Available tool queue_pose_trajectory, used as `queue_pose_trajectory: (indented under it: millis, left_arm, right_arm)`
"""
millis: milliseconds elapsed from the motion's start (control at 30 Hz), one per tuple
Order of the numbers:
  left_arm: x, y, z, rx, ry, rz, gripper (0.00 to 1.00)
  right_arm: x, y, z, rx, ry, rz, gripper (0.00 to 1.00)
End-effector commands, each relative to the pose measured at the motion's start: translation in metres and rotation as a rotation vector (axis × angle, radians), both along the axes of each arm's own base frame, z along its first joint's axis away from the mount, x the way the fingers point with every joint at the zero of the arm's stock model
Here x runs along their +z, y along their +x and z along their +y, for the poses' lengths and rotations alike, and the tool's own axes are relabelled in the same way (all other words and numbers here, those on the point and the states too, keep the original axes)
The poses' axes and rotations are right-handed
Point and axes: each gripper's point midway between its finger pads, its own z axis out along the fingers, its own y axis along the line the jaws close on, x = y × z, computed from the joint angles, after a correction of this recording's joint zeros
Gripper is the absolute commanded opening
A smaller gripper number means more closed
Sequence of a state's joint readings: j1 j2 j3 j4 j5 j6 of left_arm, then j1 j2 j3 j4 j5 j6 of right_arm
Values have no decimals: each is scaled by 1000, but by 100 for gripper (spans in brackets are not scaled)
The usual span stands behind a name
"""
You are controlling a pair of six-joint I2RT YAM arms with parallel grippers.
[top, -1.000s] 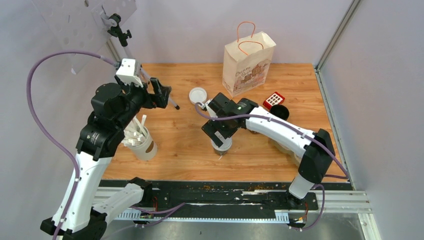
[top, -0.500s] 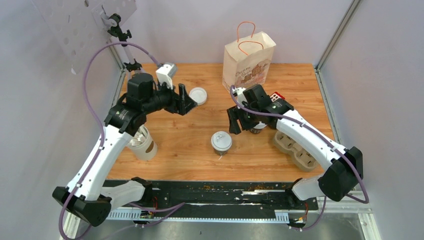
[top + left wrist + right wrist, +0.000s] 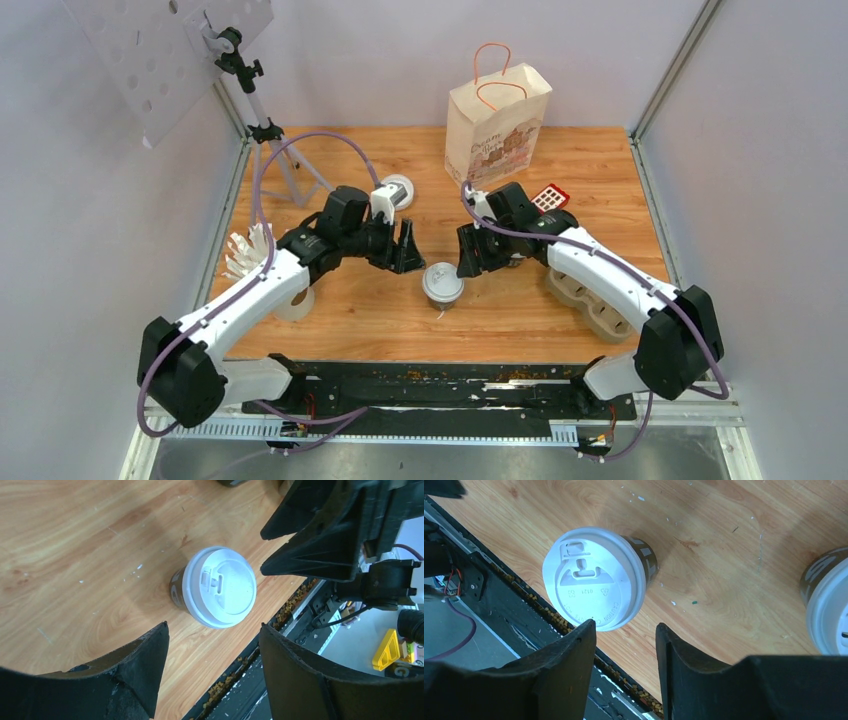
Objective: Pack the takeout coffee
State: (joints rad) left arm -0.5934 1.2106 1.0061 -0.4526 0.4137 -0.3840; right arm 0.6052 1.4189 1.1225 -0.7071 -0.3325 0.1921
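Flanking a lidded coffee cup near the front edge of the wooden table, the left gripper and right gripper are hovering just beside it, one on each side. Both are holding their jaws partly open and grasping nothing. Each wrist view is showing the cup's white sip lid just beyond the black fingers, apart from them. A second lidded cup is standing nearby, at the right wrist view's edge. A paper bag is standing upright at the back, and a cup carrier is lying beside the right arm.
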Motion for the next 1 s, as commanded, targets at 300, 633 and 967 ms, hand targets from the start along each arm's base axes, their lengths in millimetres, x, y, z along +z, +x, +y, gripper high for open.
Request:
queue_pose_trajectory:
  millis: [300,633,967]
  left_arm:
    - [-41,5,-22,-26,-81,37,71]
    - [-70,2,-25,-46,-62,98,62]
    - [-88,-1,-20,-50,-18,121,56]
  right_arm:
    - [-13,13,9,-6,24,-3,44]
    - [-21,11,9,9,18,14,43]
    - [-32,8,7,11,1,30,41]
